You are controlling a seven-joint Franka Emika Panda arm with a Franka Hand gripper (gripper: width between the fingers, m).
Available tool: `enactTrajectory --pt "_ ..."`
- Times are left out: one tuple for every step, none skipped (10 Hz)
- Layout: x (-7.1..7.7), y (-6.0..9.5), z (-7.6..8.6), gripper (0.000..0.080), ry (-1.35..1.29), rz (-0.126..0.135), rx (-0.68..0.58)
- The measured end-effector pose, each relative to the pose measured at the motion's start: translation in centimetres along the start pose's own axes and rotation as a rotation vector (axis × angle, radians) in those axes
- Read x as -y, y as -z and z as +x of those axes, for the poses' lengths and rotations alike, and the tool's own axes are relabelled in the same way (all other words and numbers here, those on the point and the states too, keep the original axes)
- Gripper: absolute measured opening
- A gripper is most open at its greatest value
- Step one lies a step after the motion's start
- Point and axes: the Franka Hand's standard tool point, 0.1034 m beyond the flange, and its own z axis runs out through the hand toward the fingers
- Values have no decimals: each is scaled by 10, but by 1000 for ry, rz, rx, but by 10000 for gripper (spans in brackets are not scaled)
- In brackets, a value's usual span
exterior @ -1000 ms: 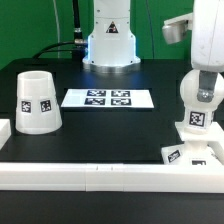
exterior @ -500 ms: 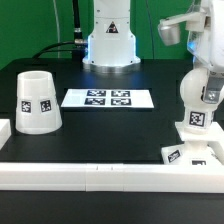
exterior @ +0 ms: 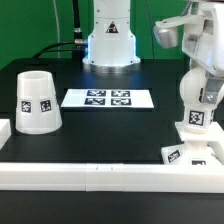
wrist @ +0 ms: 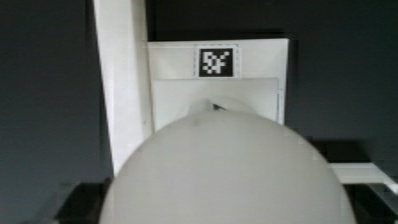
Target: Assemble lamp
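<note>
Bulb (exterior: 193, 90), shade (exterior: 36, 103) and base (exterior: 204, 151) look smooth matt white plastic

Black table (exterior: 100, 135) with shade (exterior: 35, 102), marker board (exterior: 108, 98), base (exterior: 196, 149) and white front rail (exterior: 100, 176).

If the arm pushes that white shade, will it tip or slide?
The shade stands on its wider end, so it probably slides rather than tips. It looks hollow, rigid plastic, so likely light. Its smooth tapered wall may slip from a pinch.

Blurred bulb (wrist: 222, 170) over half-hidden base (wrist: 249, 85)
</note>
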Motion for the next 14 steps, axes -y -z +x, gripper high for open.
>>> enactTrajectory --pt "0 0 0 577 -14 1 -1" --pt "2 0 0 577 -145 16 1" --pt "4 0 -1 577 -263 37 4" --pt "4 0 -2 578 -340 50 6" --pt "5 0 -1 578 -498 66 -3" --pt "5 0 -1 579 -604 71 -4" --pt "5 0 1 579 -619 69 -2" --pt "5 0 2 579 -712 70 -2" --pt "5 0 1 579 -777 71 0" --pt "5 0 2 579 -831 72 1" --pt "5 0 2 579 -914 72 4" --pt "5 0 2 579 -969 72 6" --pt "5 0 2 579 -996 72 7" --pt "5 0 1 579 -1091 76 8"
